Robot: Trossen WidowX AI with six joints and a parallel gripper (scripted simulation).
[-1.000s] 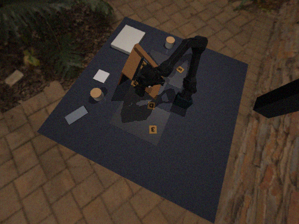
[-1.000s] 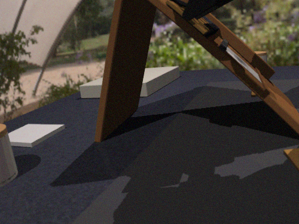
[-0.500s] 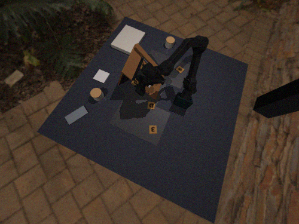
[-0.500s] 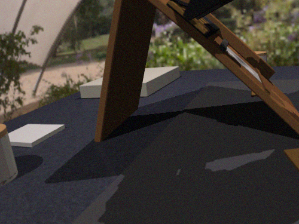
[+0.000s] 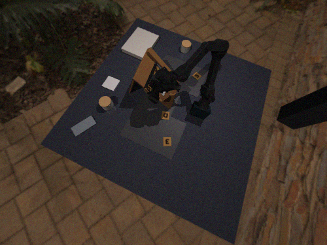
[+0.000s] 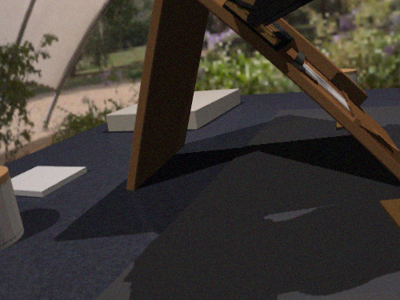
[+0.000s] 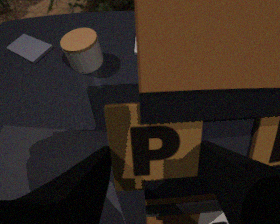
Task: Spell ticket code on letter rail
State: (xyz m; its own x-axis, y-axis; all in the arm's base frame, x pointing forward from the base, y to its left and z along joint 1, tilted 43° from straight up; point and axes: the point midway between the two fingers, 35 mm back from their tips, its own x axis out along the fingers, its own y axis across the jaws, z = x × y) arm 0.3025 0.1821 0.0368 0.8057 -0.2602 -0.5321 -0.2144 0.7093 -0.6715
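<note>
My gripper (image 5: 153, 87) (image 6: 256, 21) (image 7: 155, 150) is shut on the P tile (image 5: 149, 89) (image 6: 273, 34) (image 7: 156, 134), upright in the wrist view. The tile is at the rail's left, open end on the sloping wooden board (image 5: 144, 70) (image 6: 224, 0) (image 7: 210, 45); its right part is within the rail and its left part sticks out. Another tile (image 7: 261, 142) stands farther right in the rail, its letter cut off. A D-like tile (image 5: 165, 115), an E-like tile (image 5: 167, 142) and a tile of unclear letter (image 5: 196, 76) lie on the counter. The white ticket (image 6: 328, 86) (image 7: 220, 218) is on the board, its print unreadable.
Left of the board are a wooden-topped canister (image 5: 105, 103) (image 6: 9, 216) (image 7: 82, 50), a white card (image 5: 110, 83) (image 6: 48, 179) and a grey-blue block (image 5: 84, 125) (image 7: 29, 47). A white box (image 5: 140, 42) (image 6: 216, 108) and another canister (image 5: 186, 46) stand behind.
</note>
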